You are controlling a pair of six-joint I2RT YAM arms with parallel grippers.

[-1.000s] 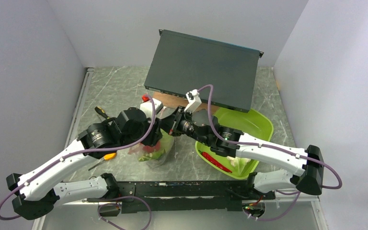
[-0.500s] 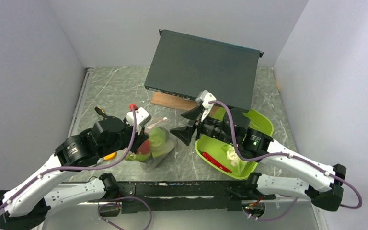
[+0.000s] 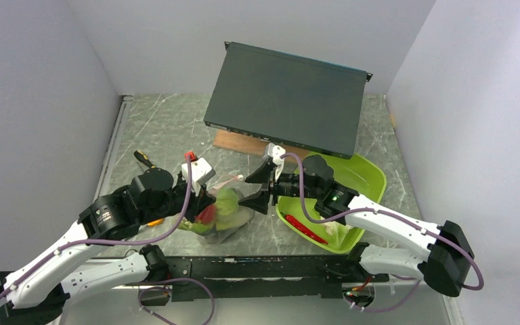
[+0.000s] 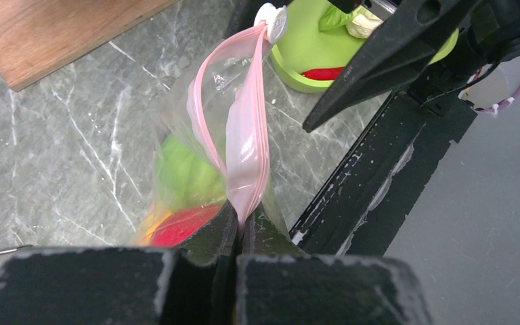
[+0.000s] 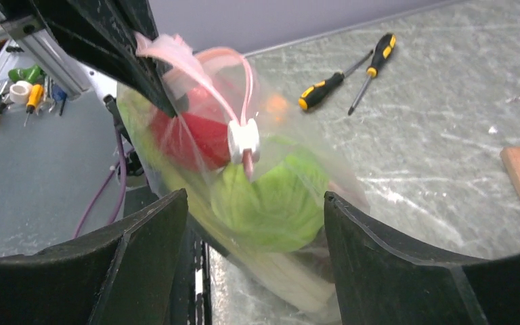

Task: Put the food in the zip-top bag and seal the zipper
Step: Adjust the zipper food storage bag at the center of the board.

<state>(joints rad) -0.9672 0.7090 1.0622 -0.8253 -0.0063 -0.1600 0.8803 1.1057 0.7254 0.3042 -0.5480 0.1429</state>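
Observation:
The zip-top bag (image 3: pixel 225 211) hangs at the table's near middle, holding the food: a green cabbage (image 5: pixel 271 196), a red tomato (image 5: pixel 189 139) and pale stalks. My left gripper (image 4: pixel 239 227) is shut on one end of the pink zipper (image 4: pixel 244 135). The white slider (image 5: pixel 244 139) sits at the strip's other end, and the strip bows into a narrow loop between the two. My right gripper (image 5: pixel 254 223) is open, its fingers pointing from the right at the slider end of the bag's top and apart from it. A red chili (image 3: pixel 306 229) and a white cauliflower (image 3: pixel 335 233) lie in the tray.
The lime-green tray (image 3: pixel 369 177) sits right of the bag, under my right arm. A dark flat box (image 3: pixel 288 98) rests on a wooden board (image 3: pixel 237 142) at the back. Two yellow-handled screwdrivers (image 5: pixel 349 78) lie left of the bag. The table's black front rail (image 4: pixel 379 169) runs close by.
My right gripper has opened, let go of the bag's top and drawn back to the right. My left gripper has carried the bag toward the near edge.

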